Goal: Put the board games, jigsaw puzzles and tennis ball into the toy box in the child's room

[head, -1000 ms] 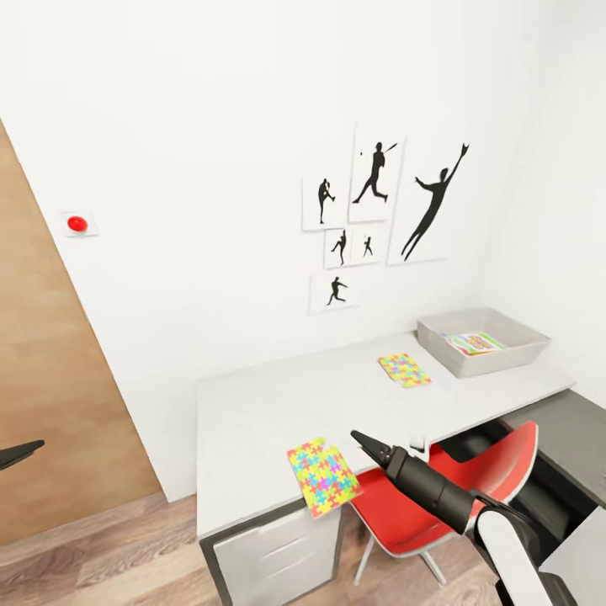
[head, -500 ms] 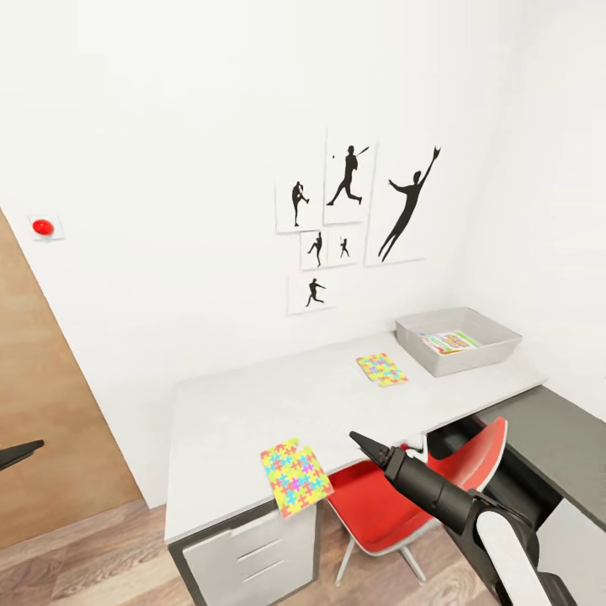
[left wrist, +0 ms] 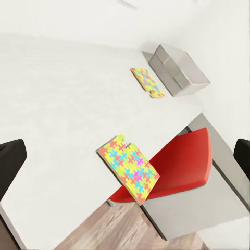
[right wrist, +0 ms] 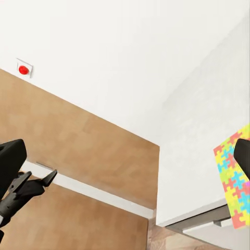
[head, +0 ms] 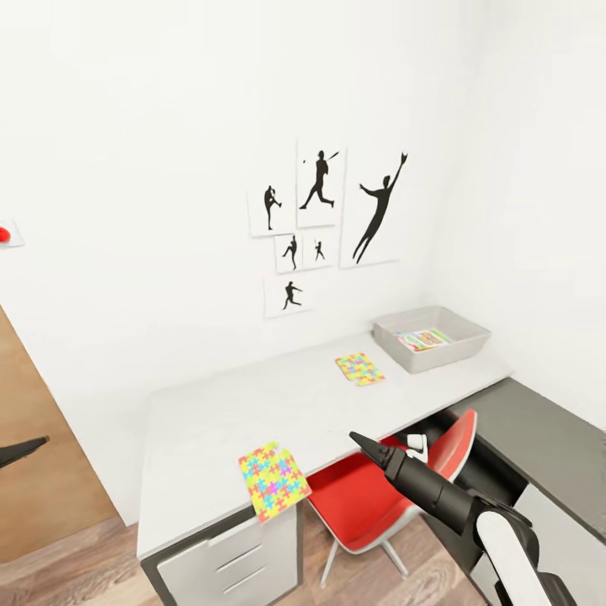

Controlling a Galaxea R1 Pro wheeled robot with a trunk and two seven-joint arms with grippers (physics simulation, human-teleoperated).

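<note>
The table (head: 210, 421) carries two jigsaw puzzles: one (head: 269, 481) overhangs its front edge, the other (head: 360, 369) lies near the toy box (head: 396, 341). A colourful board game (head: 425, 339) lies inside the box. My right gripper (head: 358, 439) hovers in front of the table edge, right of the near puzzle, and its fingers (right wrist: 10, 161) stand wide apart, open and empty. At the far left, away from the table, is my left gripper (head: 34, 444); its fingers (left wrist: 10, 161) are also apart with nothing held. The near puzzle (left wrist: 127, 167) and the toy box (left wrist: 179, 70) appear in the left wrist view. The tennis ball and bed are out of view.
A red chair (head: 379, 497) is tucked under the table beside white drawers (head: 227, 564). The dark grey corner section (head: 539, 438) runs along the right wall. A wooden door (head: 34, 505) and a red button (head: 4, 234) are at the left. Black silhouette prints (head: 320, 219) hang above.
The whole picture has shifted left, so the camera has turned right and the door is mostly out of frame. Both arms keep the same pose and nothing on the table has moved.
</note>
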